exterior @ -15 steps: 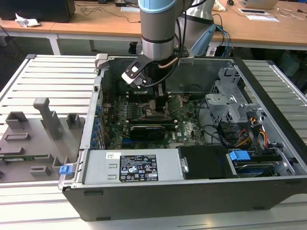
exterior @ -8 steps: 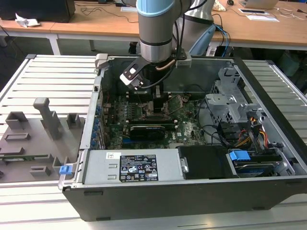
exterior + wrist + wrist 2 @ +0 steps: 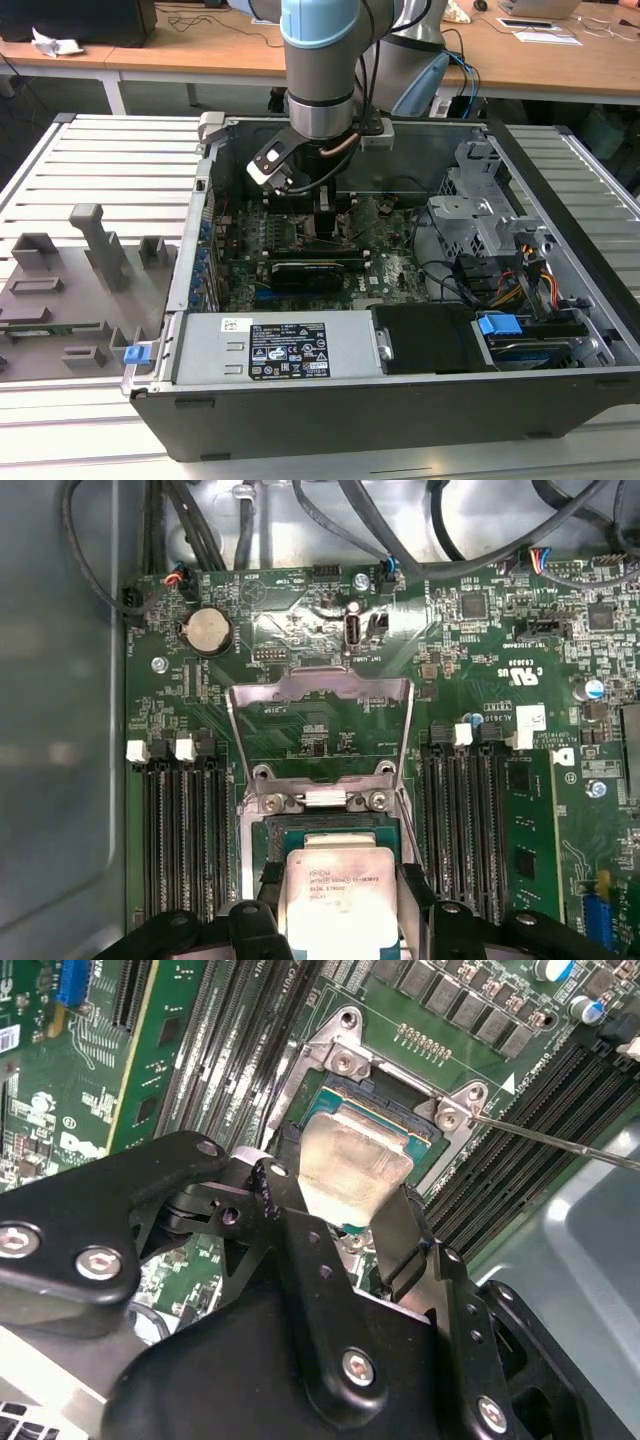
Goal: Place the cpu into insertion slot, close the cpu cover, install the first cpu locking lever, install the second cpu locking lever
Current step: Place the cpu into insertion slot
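At the open case's ten o'clock in the exterior view, a black gripper pinches the square beige-silver cpu over the dark insertion slot. The silvery cpu cover stands open.

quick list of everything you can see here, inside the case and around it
computer case: one, dark grey, open on the slatted table
motherboard: one, green, inside the case
insertion slot: one, dark with silvery rim, mid-board
cpu: one, silvery, at the insertion slot
cpu cover: one, silvery, swung open beside the slot
coin battery: one, silver, on the board
memory slots: two banks, black, flanking the slot
power supply: one, grey, case's near edge
fixture plate: one, grey, exterior view's left of the case
arm: one, pale blue, reaching into the case
gripper: one, black, shut on the cpu
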